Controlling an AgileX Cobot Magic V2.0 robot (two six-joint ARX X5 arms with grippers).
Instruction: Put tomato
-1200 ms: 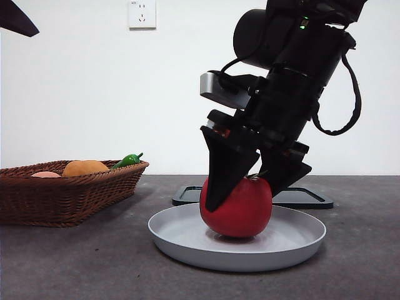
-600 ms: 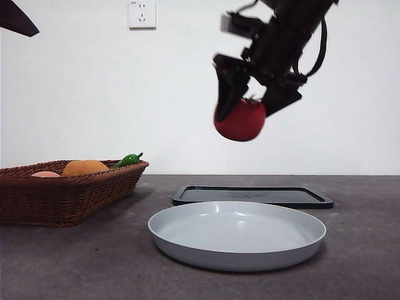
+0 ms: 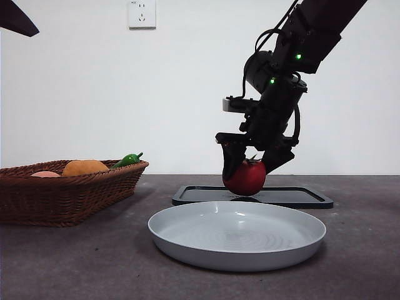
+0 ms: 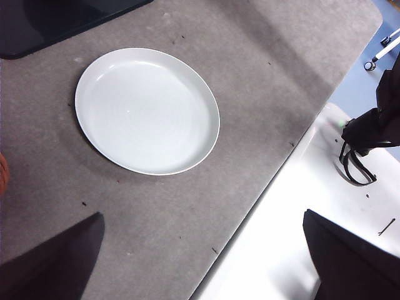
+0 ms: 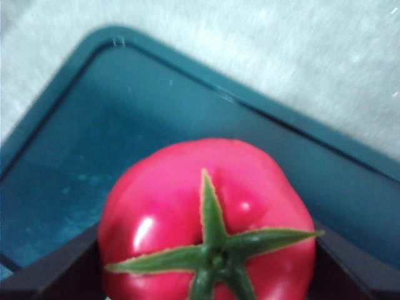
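Two black jaws of the right gripper [image 3: 249,164] clamp the red tomato [image 3: 244,177] just above the dark tray [image 3: 300,197], behind the empty grey plate [image 3: 187,240]; lowering gently until it rests, then opening, should prevent rolling, while the left gripper [image 4: 200,256] waits open.

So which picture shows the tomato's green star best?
The right wrist view: the tomato fills it, its green stem sharp, held by the right pincer over the dark tray. The front view shows only its side. The left wrist view misses it.
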